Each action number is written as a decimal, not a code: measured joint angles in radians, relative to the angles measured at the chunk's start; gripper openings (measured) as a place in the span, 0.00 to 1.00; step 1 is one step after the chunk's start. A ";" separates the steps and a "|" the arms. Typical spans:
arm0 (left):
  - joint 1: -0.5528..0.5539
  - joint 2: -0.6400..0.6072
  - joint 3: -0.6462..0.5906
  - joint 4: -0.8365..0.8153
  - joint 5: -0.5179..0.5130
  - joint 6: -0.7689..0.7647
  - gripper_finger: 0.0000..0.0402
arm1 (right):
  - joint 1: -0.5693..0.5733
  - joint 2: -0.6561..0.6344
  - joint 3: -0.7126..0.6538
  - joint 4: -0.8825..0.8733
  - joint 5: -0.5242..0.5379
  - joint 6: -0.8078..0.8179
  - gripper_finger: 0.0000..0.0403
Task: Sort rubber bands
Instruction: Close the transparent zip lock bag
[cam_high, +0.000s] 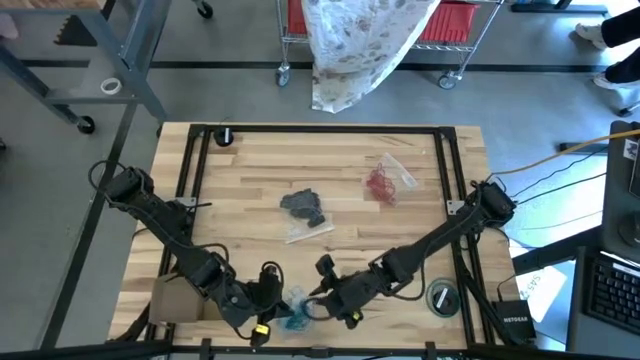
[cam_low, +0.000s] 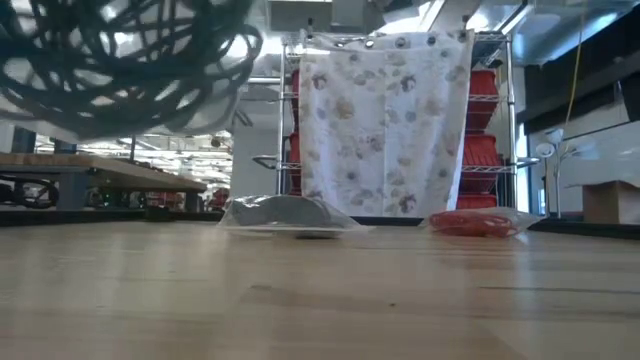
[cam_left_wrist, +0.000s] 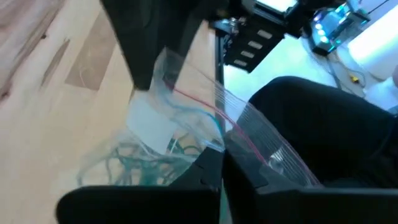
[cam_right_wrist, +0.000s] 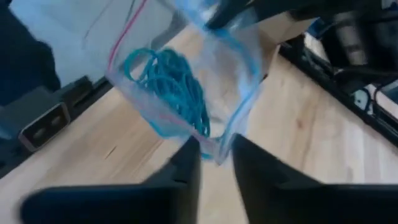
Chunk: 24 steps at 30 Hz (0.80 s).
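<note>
Here, all places are given from the teal bag, a clear zip bag at the table's near edge.
Teal bands: a tangle inside the teal bag.
Left gripper: just left of the bag, fingers clamped shut on its edge.
Right gripper: just right of the bag, fingers closing on the bag's lower corner, not yet shut.
Grey bands: in a second bag well beyond the teal bag, mid-table.
Red bands: in a third bag, beyond and to the right of the teal bag, right of the grey bands.
</note>
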 joint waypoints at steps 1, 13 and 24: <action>0.000 0.000 0.000 -0.013 0.000 -0.012 0.00 | 0.000 0.000 0.000 0.006 -0.002 0.006 0.11; 0.001 0.001 0.000 -0.178 0.025 -0.145 0.00 | 0.029 -0.065 0.001 -0.228 0.129 0.234 0.00; 0.051 -0.059 -0.001 -0.311 0.034 -0.148 0.00 | 0.053 -0.066 0.001 -0.447 0.154 0.585 0.00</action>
